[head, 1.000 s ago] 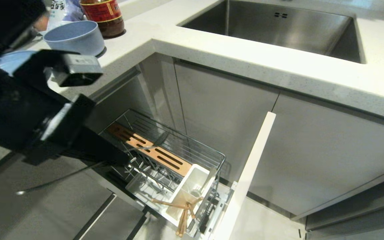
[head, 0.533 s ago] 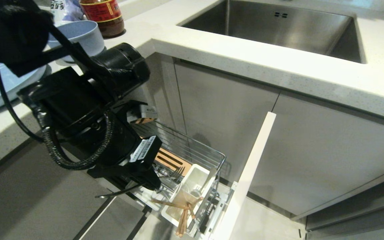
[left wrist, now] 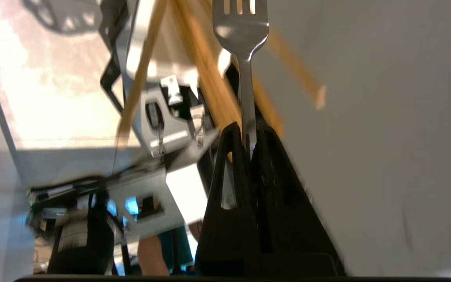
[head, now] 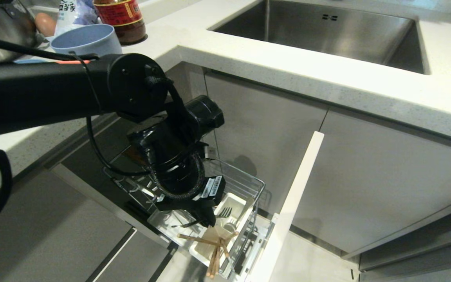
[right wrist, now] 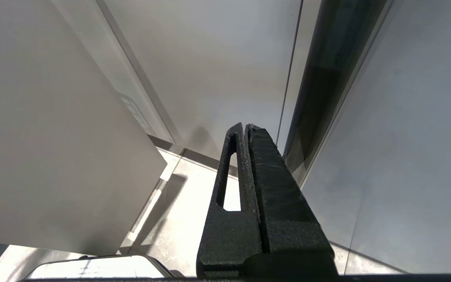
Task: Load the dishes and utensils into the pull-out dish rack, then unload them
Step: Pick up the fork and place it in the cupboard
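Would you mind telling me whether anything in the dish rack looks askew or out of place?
Yes: the chopsticks are not upright in the white utensil cup of the dish rack; they splay apart, with ends hanging over its near edge toward the floor.

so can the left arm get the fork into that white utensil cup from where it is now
Probably yes. The left gripper is shut on the fork right over the white utensil cup. Only the chopsticks and a spoon crowd one end; the rest looks open.
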